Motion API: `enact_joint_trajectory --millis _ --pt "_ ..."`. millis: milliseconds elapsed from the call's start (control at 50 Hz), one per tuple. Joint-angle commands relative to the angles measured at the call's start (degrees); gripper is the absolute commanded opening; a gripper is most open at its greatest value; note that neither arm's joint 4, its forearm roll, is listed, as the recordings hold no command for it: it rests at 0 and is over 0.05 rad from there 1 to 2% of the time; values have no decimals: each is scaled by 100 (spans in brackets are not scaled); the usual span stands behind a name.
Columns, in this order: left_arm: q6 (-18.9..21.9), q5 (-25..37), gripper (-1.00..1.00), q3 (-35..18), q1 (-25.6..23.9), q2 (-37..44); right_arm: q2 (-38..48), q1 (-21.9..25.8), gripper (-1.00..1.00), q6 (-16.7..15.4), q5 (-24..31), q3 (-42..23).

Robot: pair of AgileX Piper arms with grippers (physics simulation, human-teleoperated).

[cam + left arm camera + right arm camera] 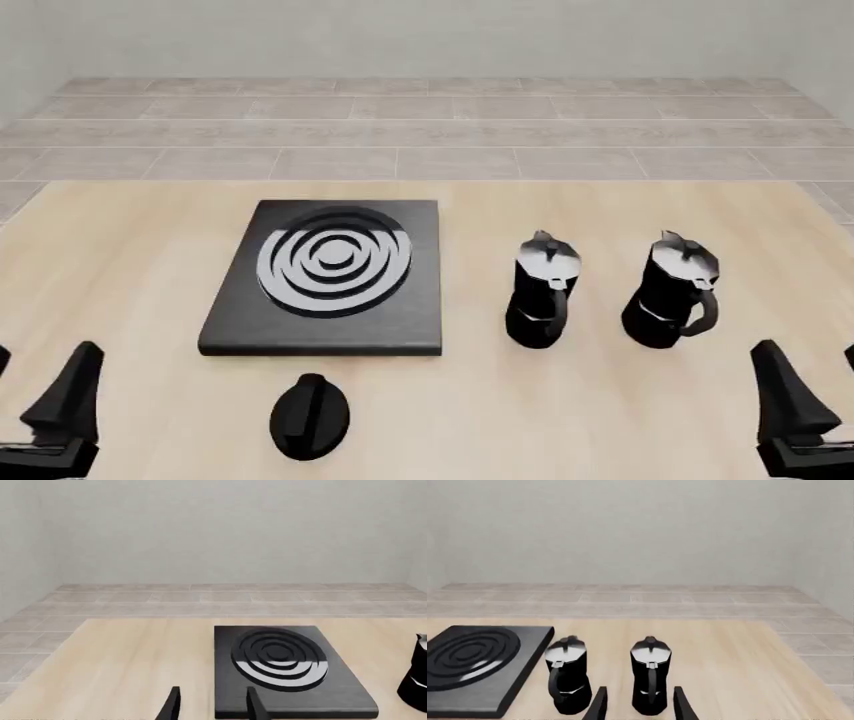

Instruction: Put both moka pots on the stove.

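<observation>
- Both grippers sit at the worktop's near edge with nothing in them: my left gripper (211, 705) and right gripper (638, 704) each show fingers spread apart, clear of every object.
- Largest is the pale wooden worktop (134, 260), which carries everything.
- Next, the flat square black stove with concentric silver-grey rings (328, 275) lies left of the worktop's middle, its top bare.
- Two small black faceted moka pots with silvery-grey lids stand upright on the wood right of the stove: the nearer-stove pot (541, 292) and the outer pot (673, 292), apart from each other.
- Smallest, a black oval knob (310, 416) lies by the near edge, in front of the stove.
- I judge nothing done yet: both pots remain to be lifted onto the rings.
- My right wrist view lines the outer pot up between its fingers; the left wrist view catches only a sliver of one pot. Only the front view shows the knob.
</observation>
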Motion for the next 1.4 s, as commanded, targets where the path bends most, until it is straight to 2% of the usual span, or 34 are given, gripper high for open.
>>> enact_joint_trajectory --millis 20,300,420,460,700,780,840,980,1080,1120,1180,1240,1260,1340,1380,1400 --pt "-69 -13 100 -14 33 71 94 13 100 33 -71 78" --pt "-67 -40 100 -6 25 106 171 107 100 -41 -126 73" --pt "-18 -15 100 3 29 71 502 569 100 -295 -51 -207" --pt "12 -7 100 1 20 62 548 764 100 -180 37 -357" --pt "81 15 100 -5 14 40 1295 1330 100 -249 -559 -517" --pt "97 28 100 -11 14 12 1752 1469 100 -324 -997 -465" --pt "104 19 100 -4 22 10 2333 1599 100 -263 -1363 -492" --pt "93 26 100 -16 23 7 2908 1777 100 -155 -1767 -582" --pt "80 18 100 -14 27 10 3214 1891 100 30 -1872 -685" --pt "80 14 100 -12 27 6 3480 1955 100 -45 -1967 -751" --pt "75 7 100 -10 31 9 3691 2069 100 121 -1901 -908" --pt "69 2 100 -12 33 15 3955 2119 100 117 -1793 -1092" --pt "66 -1 100 -10 36 20 4019 2097 100 13 -1741 -1157" --pt "51 10 100 -29 35 30 4203 2183 100 24 -1338 -1503" --pt "37 1 100 -17 43 28 4380 2304 100 142 -1084 -1716" --pt "34 -2 100 -13 46 28 4376 2333 100 83 -985 -1786"
